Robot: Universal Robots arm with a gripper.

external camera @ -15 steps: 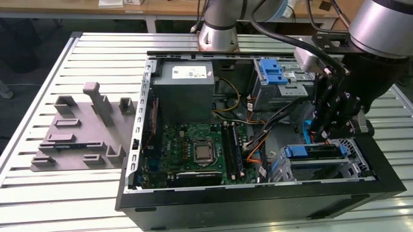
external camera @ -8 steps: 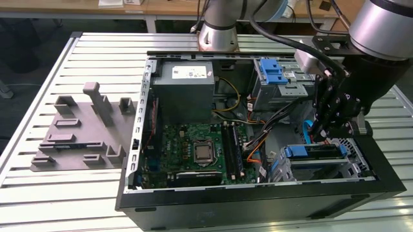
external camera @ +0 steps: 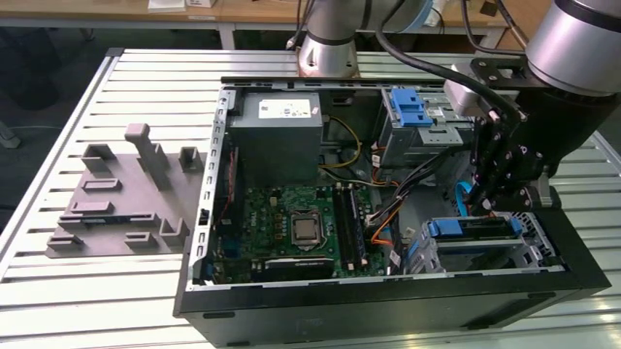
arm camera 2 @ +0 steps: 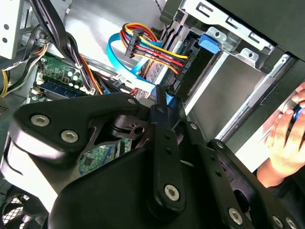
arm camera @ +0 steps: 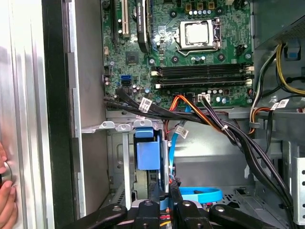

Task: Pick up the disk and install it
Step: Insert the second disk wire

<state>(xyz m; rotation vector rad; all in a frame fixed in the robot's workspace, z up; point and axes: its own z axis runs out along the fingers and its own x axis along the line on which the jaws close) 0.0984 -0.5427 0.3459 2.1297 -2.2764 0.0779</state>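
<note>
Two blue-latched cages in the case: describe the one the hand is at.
Find the open black computer case. At the exterior view's right it holds two silver cages; the lower cage sits right at the hand, unlike the upper cage beside the grey box.

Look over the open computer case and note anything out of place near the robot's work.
A person's hand rests just outside the case wall, close to the pincer working above the drive bay. Nothing looks spilled or damaged.

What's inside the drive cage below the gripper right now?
In the exterior view the drive cage holds a disk with a blue rail, standing on edge in its slot. The gripper hangs just above it. The cage's lower part is hidden by the case wall.
</note>
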